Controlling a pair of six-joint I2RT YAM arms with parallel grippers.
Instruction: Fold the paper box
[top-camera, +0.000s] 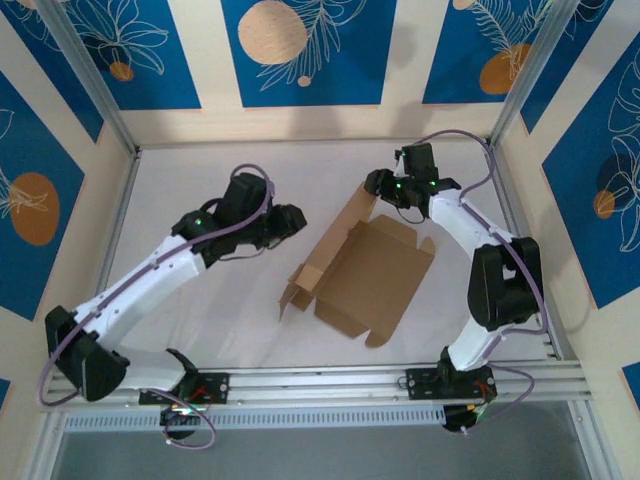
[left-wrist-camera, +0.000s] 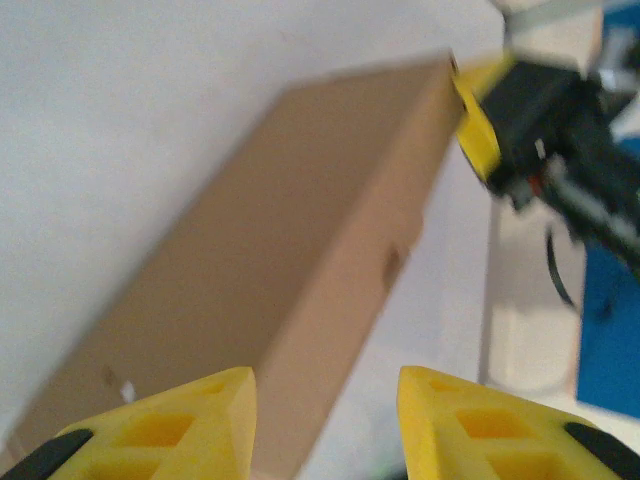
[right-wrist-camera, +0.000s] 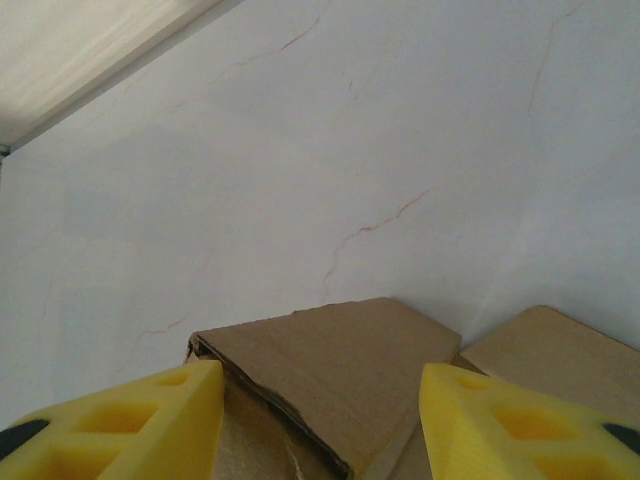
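Paper box (top-camera: 365, 270) on the white table (top-camera: 230, 320), seen from the top camera: plain brown cardboard, matte and unprinted, a die-cut sheet with its broad panel lying flat. One long wall stands up along the box's far-left edge, and small flaps splay out at its near-left corner. The left gripper (top-camera: 295, 222) sits just left of that raised wall, and the right gripper (top-camera: 378, 188) is at the wall's far end. Both are black-bodied, on white arms.

Over to the left wrist camera, and it's blurry. The paper box shows as a long brown slab running away from the lens, with a small slot in its side. The left gripper (left-wrist-camera: 325, 400) shows two yellow wedge fingertips with hollow pockets, parted, gripping nothing, with the wall's near end just ahead of them. At the box's far corner the right gripper (left-wrist-camera: 478, 130) shows a yellow finger against the cardboard edge.

Now the right wrist camera. The right gripper (right-wrist-camera: 320, 400) has its yellow fingertips set wide apart. An angular cardboard flap with a ragged, layered edge lies in the gap, and neither pad visibly presses on it. Beyond the box, the table is smooth white with thin reddish hairline marks.
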